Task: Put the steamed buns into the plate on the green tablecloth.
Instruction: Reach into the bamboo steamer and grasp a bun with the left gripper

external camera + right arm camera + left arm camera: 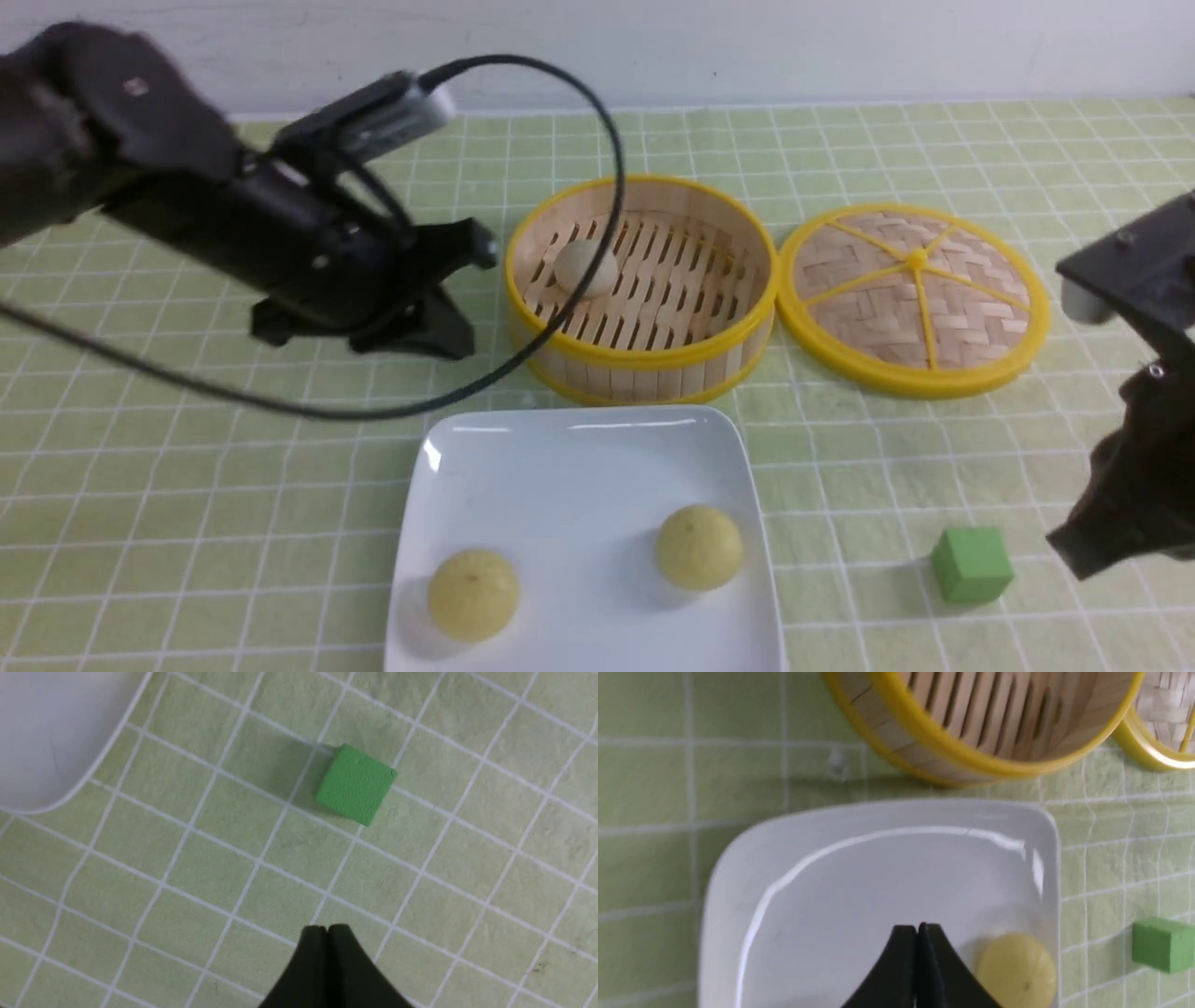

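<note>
Two round pale yellow buns [473, 595] [699, 548] are held by the big shiny white square plate [597, 504], set on the green cloth with white lines [308, 523]; one round whitish bun [586, 269] is seen in the round yellow-rimmed bamboo steamer [644, 355]; the black left gripper [920, 926] and the black right gripper [326, 927] are both closed, with nothing held; a small green block [972, 564] (not a bun) is seen beside the plate; the left arm's tips look a bit blurry, but seem to be pressed together.
</note>
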`<state>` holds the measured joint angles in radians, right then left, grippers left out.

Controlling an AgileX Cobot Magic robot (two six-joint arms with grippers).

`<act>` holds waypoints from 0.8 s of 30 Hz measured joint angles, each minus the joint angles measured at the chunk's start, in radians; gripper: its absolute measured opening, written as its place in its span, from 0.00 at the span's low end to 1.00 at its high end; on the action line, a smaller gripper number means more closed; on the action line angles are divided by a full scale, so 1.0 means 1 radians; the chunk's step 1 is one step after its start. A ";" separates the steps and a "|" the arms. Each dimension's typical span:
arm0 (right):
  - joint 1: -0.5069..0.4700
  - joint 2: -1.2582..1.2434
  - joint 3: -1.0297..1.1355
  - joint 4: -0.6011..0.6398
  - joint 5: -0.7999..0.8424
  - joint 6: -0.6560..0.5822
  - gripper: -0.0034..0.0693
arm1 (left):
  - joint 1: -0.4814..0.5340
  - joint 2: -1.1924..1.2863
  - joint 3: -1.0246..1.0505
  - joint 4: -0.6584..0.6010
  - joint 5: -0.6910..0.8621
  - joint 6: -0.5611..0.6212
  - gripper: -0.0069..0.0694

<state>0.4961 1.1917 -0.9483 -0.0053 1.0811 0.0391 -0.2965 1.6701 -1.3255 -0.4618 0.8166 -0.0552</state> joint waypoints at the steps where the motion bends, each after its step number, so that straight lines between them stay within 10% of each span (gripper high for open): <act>1: 0.000 -0.003 0.018 0.000 -0.018 0.000 0.03 | -0.015 0.056 -0.068 0.016 0.004 -0.027 0.16; 12: 0.000 -0.007 0.046 0.041 -0.120 0.000 0.03 | -0.117 0.575 -0.743 0.247 0.097 -0.131 0.56; 24: 0.000 -0.007 0.046 0.057 -0.157 0.000 0.04 | -0.139 0.711 -0.920 0.396 0.117 -0.131 0.55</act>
<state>0.4961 1.1851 -0.9021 0.0521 0.9236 0.0395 -0.4357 2.3806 -2.2459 -0.0663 0.9333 -0.1858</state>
